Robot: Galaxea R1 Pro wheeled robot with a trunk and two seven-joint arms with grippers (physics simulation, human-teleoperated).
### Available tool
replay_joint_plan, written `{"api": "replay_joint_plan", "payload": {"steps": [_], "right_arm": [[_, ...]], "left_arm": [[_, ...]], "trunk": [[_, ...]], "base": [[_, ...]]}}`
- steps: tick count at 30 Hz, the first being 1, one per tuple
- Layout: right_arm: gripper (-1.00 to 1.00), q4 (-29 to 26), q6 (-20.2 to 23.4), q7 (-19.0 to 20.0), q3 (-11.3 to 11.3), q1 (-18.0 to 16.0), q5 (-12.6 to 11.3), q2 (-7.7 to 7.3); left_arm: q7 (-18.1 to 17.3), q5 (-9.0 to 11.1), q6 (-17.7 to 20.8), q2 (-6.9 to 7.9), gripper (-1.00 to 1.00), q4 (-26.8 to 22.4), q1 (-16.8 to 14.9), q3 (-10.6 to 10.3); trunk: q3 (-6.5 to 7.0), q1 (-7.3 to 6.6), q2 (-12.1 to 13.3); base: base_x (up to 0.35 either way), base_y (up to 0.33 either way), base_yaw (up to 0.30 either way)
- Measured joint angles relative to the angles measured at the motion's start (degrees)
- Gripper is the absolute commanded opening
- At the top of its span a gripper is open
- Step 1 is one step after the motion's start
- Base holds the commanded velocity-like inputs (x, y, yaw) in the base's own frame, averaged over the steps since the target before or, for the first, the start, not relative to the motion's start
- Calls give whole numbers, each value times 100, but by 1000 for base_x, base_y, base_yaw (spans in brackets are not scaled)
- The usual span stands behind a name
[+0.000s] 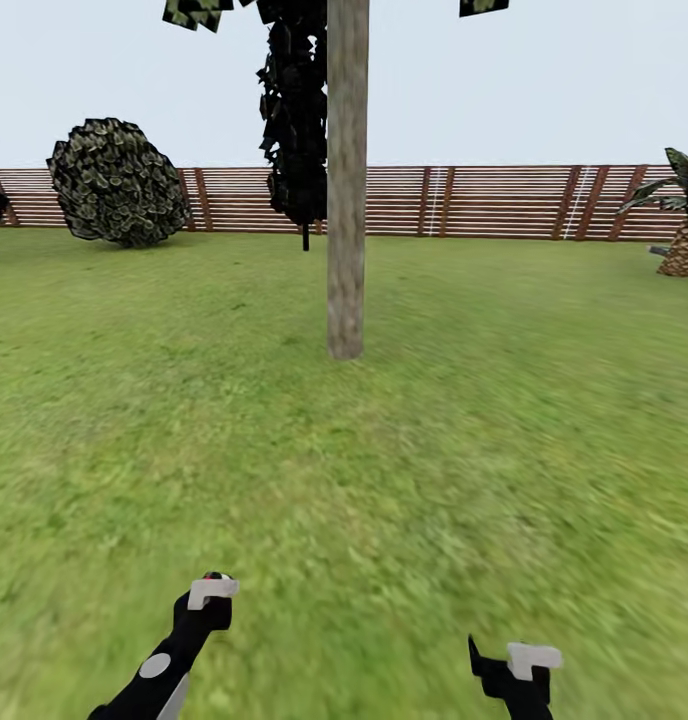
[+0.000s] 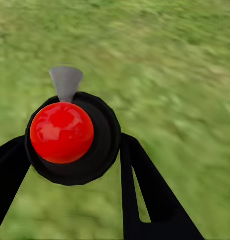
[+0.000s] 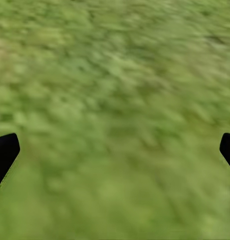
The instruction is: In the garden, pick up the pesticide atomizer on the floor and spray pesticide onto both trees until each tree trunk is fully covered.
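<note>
**Ann:** Green lawn point(image 1: 384, 470) everywhere, folks, with a brown slatted fence point(image 1: 484, 200) across the back, a round bush point(image 1: 119, 182) at upper left and a palm point(image 1: 684, 235) at the right edge. Dead centre stands one pale tree trunk point(image 1: 346, 180), rising out of the top of the frame.

**Bo:** And the bottle is off the ground, Ann! In the left wrist view the pesticide atomizer point(image 2: 69, 135), a black body with a shiny red cap and a grey nozzle, sits pinched between the dark fingers point(image 2: 145, 190) of the left gripper point(image 2: 72, 165).

**Ann:** From the head camera that left gripper point(image 1: 212, 598) is at lower left, a speck of red just peeking over it. So the pickup looks done to me.

**Bo:** Agreed. The spraying, I'd say, is all ahead. The trunk is well apart from both arms, and I see no sign of coating on it.

**Ann:** The second tree?

**Bo:** Can't pick it out. A black-leaved thin tree point(image 1: 296, 110) stands behind the trunk, but that isn't it.

**Ann:** And the right gripper point(image 1: 519, 668), lower right?

**Bo:** Spread wide and holding nothing. In its wrist view the two fingertips point(image 3: 5, 152) sit at opposite edges, with blurred grass between them.
</note>
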Motion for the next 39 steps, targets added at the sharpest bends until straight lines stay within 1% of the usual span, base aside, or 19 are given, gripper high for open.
{"api": "replay_joint_plan", "payload": {"steps": [39], "right_arm": [[100,21,0,-7,5,0,0,-7]], "left_arm": [[0,0,0,0,-100,0,0,0]], "trunk": [[0,0,0]], "base": [[340,0,0]]}}
